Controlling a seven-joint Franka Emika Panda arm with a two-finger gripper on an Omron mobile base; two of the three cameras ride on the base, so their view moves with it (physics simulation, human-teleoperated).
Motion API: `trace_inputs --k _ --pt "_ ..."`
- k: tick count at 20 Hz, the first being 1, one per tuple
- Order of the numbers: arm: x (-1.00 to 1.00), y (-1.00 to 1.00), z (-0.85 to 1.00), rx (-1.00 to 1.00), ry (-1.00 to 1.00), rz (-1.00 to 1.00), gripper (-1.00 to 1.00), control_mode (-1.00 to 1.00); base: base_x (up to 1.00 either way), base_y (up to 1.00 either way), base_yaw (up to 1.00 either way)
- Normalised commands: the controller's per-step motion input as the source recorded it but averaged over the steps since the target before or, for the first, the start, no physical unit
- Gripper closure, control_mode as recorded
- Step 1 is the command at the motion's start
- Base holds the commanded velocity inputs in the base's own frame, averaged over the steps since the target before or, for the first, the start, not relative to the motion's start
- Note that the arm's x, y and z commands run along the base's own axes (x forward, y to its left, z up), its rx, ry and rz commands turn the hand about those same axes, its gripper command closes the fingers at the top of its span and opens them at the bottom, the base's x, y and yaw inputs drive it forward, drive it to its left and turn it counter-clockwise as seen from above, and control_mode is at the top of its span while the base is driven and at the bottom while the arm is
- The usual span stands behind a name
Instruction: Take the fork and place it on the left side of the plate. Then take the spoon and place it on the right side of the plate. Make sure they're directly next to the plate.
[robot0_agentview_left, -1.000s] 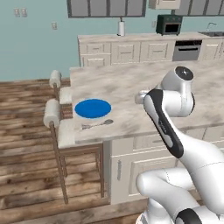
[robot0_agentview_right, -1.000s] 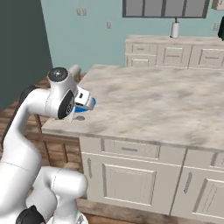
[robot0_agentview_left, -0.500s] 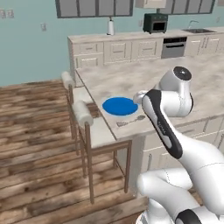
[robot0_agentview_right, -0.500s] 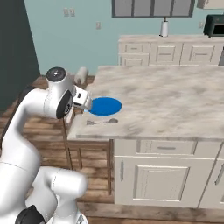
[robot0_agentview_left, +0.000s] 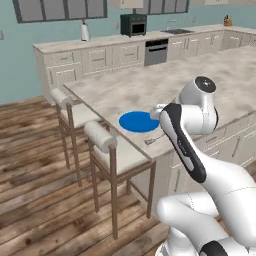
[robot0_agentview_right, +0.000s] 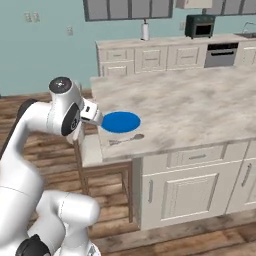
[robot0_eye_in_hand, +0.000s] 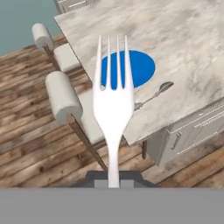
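The fork (robot0_eye_in_hand: 114, 105), pale and slim, stands upright in the hand view with its tines up and its handle pinched in my shut gripper (robot0_eye_in_hand: 113, 180). Behind it the round blue plate (robot0_eye_in_hand: 138, 65) lies flat on the marble island near the corner. The grey spoon (robot0_eye_in_hand: 153, 96) rests on the counter beside the plate, toward the counter's near edge. From the base views, the plate (robot0_agentview_left: 138, 121) (robot0_agentview_right: 120, 122) has the spoon (robot0_agentview_left: 155, 139) (robot0_agentview_right: 126, 139) just in front of it. My gripper (robot0_agentview_left: 156, 112) (robot0_agentview_right: 95, 117) hovers short of the counter edge, with the plate still ahead.
Two white-cushioned stools (robot0_agentview_left: 100, 139) (robot0_agentview_left: 62, 97) stand against the island's end, below the plate's corner. The island (robot0_agentview_right: 200, 100) stretches wide beyond the plate. A back counter with a black oven (robot0_agentview_left: 133, 24) lines the far wall. Wooden floor lies to the left.
The base has driven, so both base views have shifted and the island corner with plate and spoon sits differently in them. The arm keeps its pose, still gripping the fork.
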Motion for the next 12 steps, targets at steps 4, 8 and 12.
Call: trace_inputs --k 4,8,12 --pt "0.00 0.00 0.00 0.00 0.00 0.00 1.00 1.00 0.23 0.78 -0.47" --pt "0.00 0.00 0.00 0.00 0.00 0.00 1.00 1.00 0.18 0.82 -0.45" --pt "0.00 0.00 0.00 0.00 0.00 0.00 1.00 1.00 0.15 0.87 -0.44"
